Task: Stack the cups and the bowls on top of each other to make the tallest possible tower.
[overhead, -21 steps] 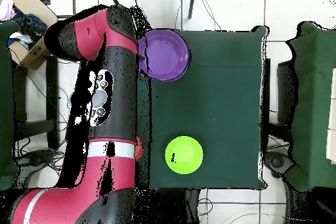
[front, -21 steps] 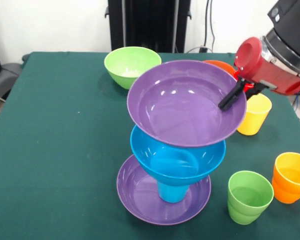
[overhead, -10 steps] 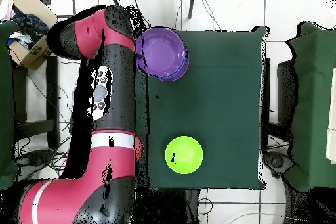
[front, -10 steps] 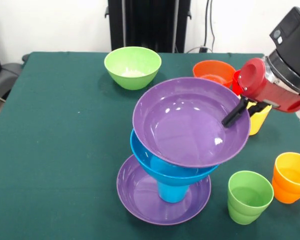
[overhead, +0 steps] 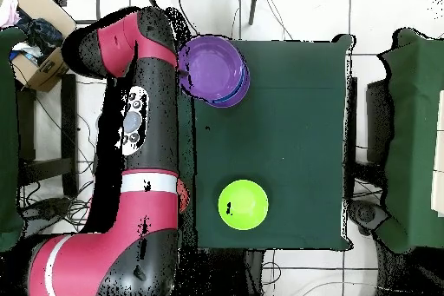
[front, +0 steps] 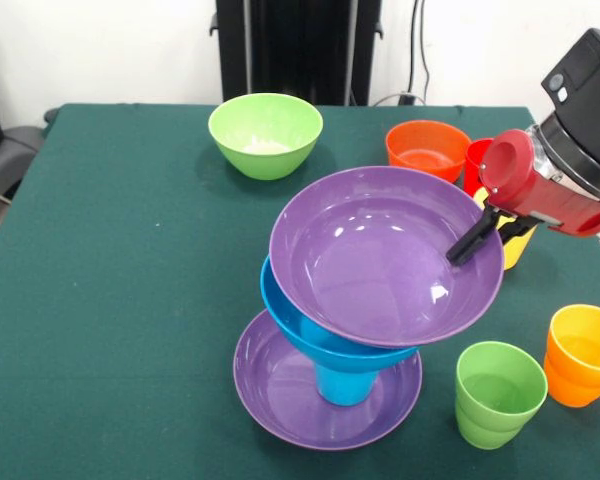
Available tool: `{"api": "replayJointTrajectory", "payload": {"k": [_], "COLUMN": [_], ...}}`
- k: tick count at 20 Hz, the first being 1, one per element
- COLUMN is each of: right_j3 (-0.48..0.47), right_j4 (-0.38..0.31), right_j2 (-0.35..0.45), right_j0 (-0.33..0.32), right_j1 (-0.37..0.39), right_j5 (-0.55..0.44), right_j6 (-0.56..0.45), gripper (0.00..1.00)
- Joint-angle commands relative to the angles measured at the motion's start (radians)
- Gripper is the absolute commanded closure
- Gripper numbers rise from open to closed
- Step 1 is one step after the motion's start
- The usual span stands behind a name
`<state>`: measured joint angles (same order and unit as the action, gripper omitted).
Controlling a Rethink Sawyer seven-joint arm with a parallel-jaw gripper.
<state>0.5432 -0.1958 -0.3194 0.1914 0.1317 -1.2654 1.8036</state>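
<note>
Tower point(front: 350, 330) near the front middle of the green table point(front: 110, 300): wide purple bowl point(front: 280, 385) as base, upright blue cup point(front: 345, 385) in its middle, deep blue bowl point(front: 300, 320) perched on that, second purple bowl point(front: 380, 255) on top. Top bowl clearly tilted, near rim dipping toward the camera, sitting off-centre toward the picture's right.

Gripper point(front: 477, 232) clamped onto that top bowl's rim on the right side, one dark finger lying inside the bowl.

Biggest risk, judging by the lean: letting go now and watching the purple bowl slide off the blue one, probably dragging the blue bowl off the narrow cup with it. Whole thing balanced on one small cup, so any sideways nudge from the arm on the way out could topple everything. Probably needs levelling and centring first.

Spare parts close by too: green cup point(front: 498, 392) and orange cup point(front: 583, 355) just right of the tower, yellow cup point(front: 515, 248) and red cup point(front: 473, 163) behind the gripper, orange bowl point(front: 427, 148), light green bowl point(front: 265, 133) further back. Falling bowl could easily scatter those.

No readable brands, labels or writing anywhere.
</note>
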Motion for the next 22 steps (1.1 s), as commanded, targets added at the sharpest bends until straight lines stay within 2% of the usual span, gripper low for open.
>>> {"api": "replayJointTrajectory", "payload": {"k": [1,22], "right_j3": [0.010,-0.090], "right_j4": [-0.055,-0.049], "right_j2": [0.052,0.055], "right_j0": [-0.012,-0.053], "right_j1": [0.031,-0.021], "right_j5": [0.007,-0.035], "right_j6": [-0.197,-0.263], "gripper": [1.00,1.00]}}
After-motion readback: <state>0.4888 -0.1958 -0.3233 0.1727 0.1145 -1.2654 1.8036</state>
